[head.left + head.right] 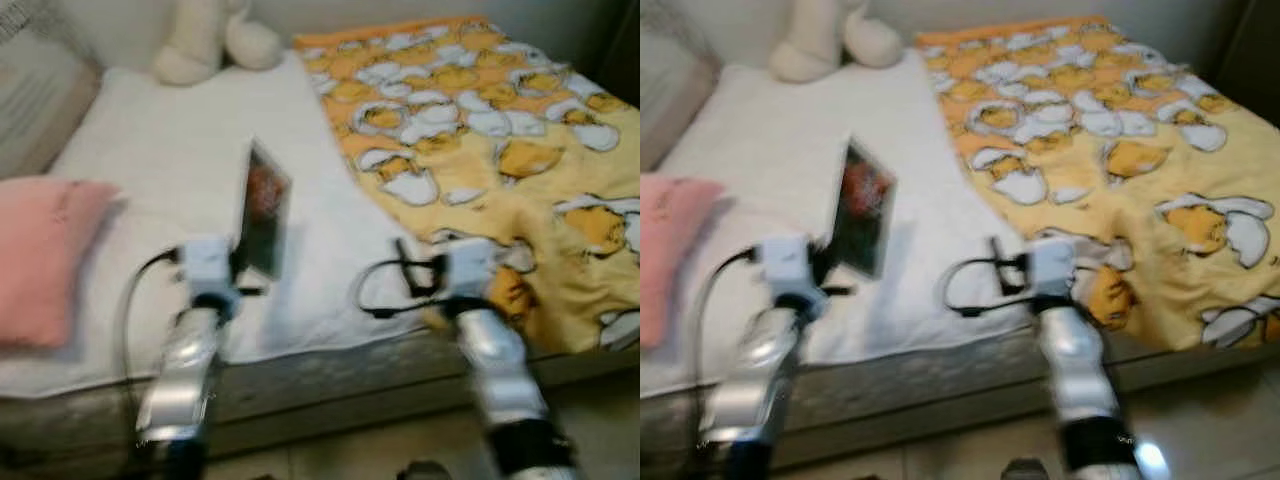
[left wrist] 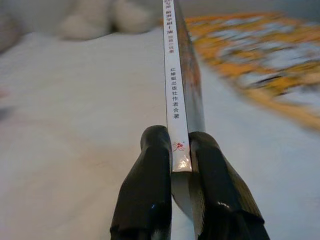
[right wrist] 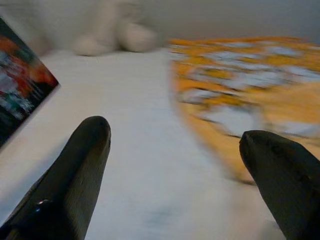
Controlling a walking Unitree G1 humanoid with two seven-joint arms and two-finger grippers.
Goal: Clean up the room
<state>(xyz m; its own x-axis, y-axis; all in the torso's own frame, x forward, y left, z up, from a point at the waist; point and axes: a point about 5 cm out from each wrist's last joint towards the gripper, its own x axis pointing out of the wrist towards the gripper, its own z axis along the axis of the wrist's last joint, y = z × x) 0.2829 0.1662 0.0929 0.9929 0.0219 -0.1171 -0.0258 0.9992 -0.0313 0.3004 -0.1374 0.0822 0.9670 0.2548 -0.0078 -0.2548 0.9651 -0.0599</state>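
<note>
I held a thin book point(image 2: 177, 105) upright, clamped in my left gripper point(image 2: 181, 150), over the white bed point(image 1: 180, 150); my right gripper point(image 3: 175, 145) hovered with jaws apart.

Soft, even indoor light, no hard shadows. Both eye views motion-blurred throughout; arms and the duck-print blanket point(image 1: 480, 130) smeared. White sheet point(image 1: 180, 160) around the book point(image 1: 262, 212) near blown out, little texture. Faint shadow just right of the book on the sheet. Left wrist view: book spine point(image 2: 172, 90) sharp, print legible, everything behind it soft. Right wrist view: fingers point(image 3: 75, 175) fairly crisp, blanket beyond heavily streaked. Small glare spot on the floor tile point(image 1: 1152, 455).
</note>
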